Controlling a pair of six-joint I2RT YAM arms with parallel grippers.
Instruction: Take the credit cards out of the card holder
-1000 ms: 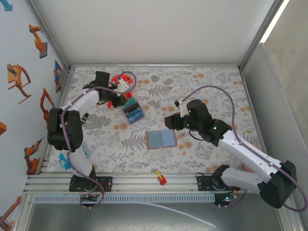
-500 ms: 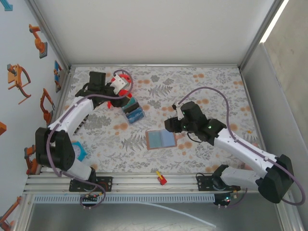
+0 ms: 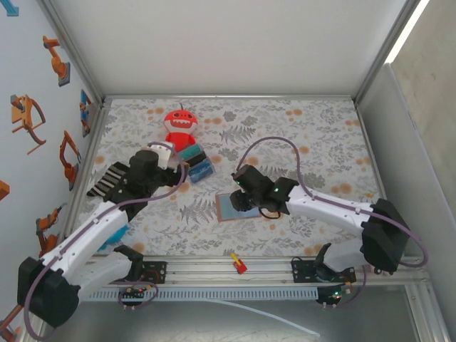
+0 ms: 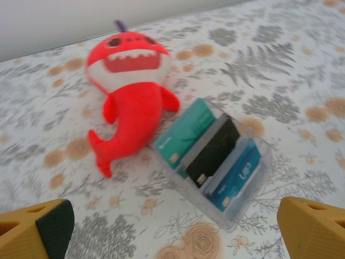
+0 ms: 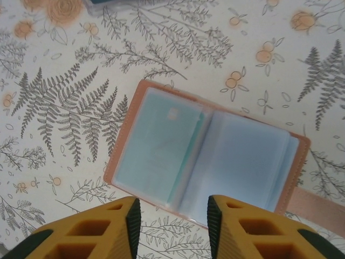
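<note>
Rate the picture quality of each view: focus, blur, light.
Top external: evenly lit and sharp, soft shadows, one bright strip at the upper right. Left wrist: the plush toy looks slightly blurred, and the yellow fingertips at the lower corners are out of focus. Right wrist: the fern print is crisp, and the card holder looks hazy through its cloudy sleeves.

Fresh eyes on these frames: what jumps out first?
The red shark plush at the far left of the floral table, beside a clear tray of cards. Then the tan card holder lying open mid-table, a card showing through one sleeve, with the right gripper poised over it.
</note>
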